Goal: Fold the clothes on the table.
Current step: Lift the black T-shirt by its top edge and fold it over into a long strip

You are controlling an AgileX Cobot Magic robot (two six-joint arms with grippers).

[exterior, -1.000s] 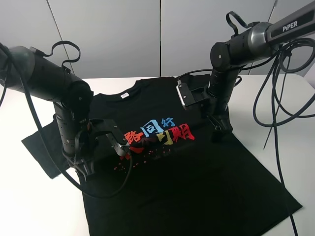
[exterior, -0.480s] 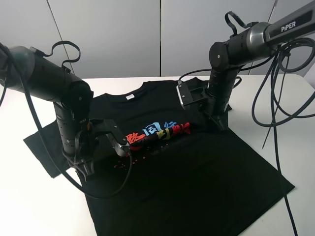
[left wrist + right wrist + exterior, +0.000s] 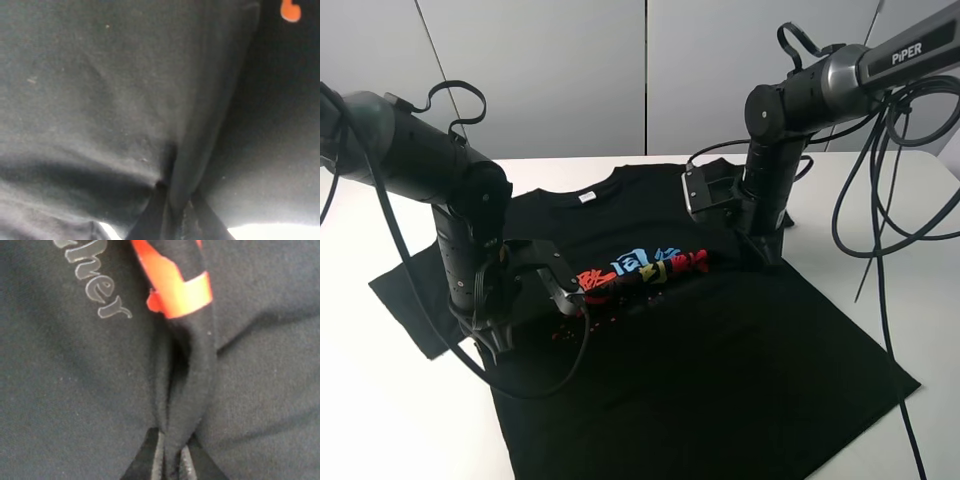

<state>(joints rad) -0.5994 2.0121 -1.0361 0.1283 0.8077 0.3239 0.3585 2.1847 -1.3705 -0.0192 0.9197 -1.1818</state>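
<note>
The black T-shirt lies chest up on the white table. Its coloured print is bunched into a raised ridge between my two grippers. My left gripper points down at the shirt's left side, shut on a pinched fold of black cloth, as the left wrist view shows. My right gripper presses down at the right end of the ridge. In the right wrist view it is shut on a fold that carries a red printed patch.
The shirt's left sleeve lies flat on the table beside the left arm. Black cables hang over the table's right side. Grey wall panels stand behind the table. The hem reaches the front edge.
The right gripper has stayed in place and shut on the cloth. The flat print has crumpled into a ridge and the lower shirt has slid toward the back. The left arm barely moved.
</note>
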